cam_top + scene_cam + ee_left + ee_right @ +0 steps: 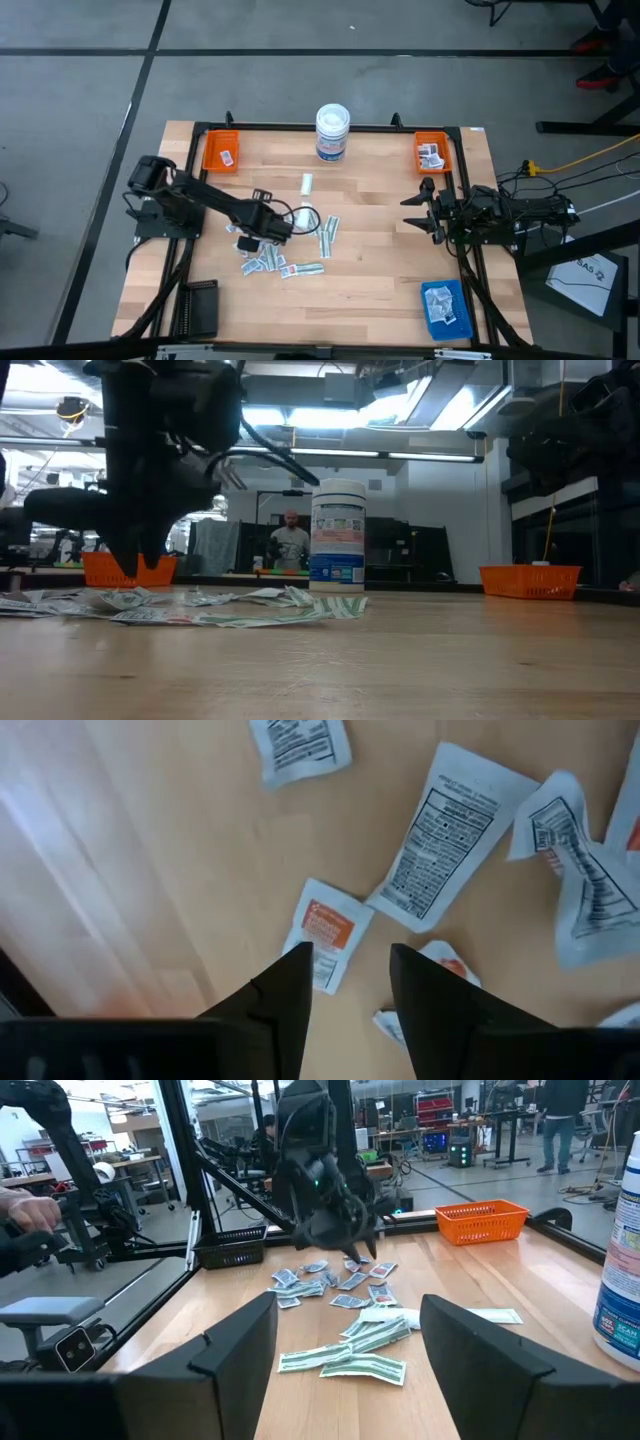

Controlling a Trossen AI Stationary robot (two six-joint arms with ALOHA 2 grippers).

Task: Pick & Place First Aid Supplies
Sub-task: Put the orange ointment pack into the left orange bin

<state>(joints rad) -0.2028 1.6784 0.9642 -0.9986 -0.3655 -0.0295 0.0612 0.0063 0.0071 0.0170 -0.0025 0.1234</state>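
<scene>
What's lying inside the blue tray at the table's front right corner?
The blue tray holds a few white packets with dark print, overlapping. Anything beneath them is covered.

The table's (400, 270) near middle is left bare — free passage there. The centre is cluttered by scattered packets (268, 262), with the left gripper (262, 238) above; the tub (332, 132) blocks the far edge.

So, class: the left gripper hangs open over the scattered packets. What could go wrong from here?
1. The left gripper is above an orange-printed packet lying flat on the table; open fingers may slide over it.
2. A second packet touches it, so both might lift or shift.
3. The right gripper waits at the table's right edge, clear.
</scene>
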